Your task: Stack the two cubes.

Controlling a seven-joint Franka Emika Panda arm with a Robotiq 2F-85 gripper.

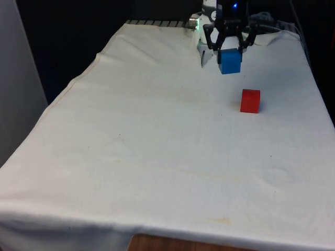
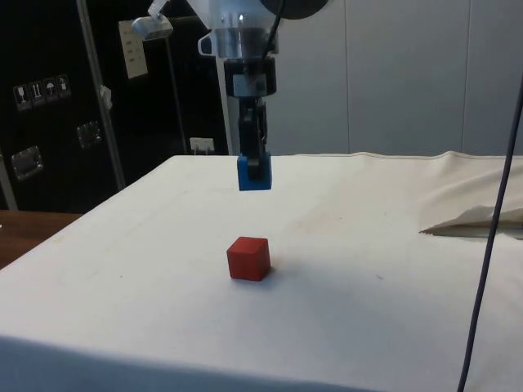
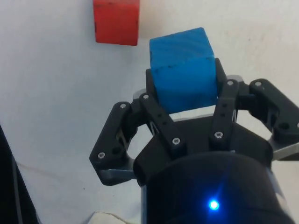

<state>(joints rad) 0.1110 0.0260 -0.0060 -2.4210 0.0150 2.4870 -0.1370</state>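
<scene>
A blue cube (image 1: 230,60) hangs in the air above the white cloth, and my gripper (image 1: 229,51) is shut on it. From the side, the blue cube (image 2: 254,173) is well above the table with the gripper (image 2: 254,167) clamped around its upper part. A red cube (image 1: 250,101) rests on the cloth, closer to the front camera and slightly toward the front view's right of the held cube. In the side view the red cube (image 2: 248,258) lies below and in front of the blue one. Through the wrist camera, the blue cube (image 3: 184,68) sits between the fingers (image 3: 159,119), and the red cube (image 3: 116,21) lies beyond it.
The white cloth (image 1: 157,146) covers the whole table, wide and bare toward the front view's left. A rumpled fold of cloth (image 2: 478,219) lies near the robot's base. Dark cabinets (image 2: 49,106) stand past the table in the side view.
</scene>
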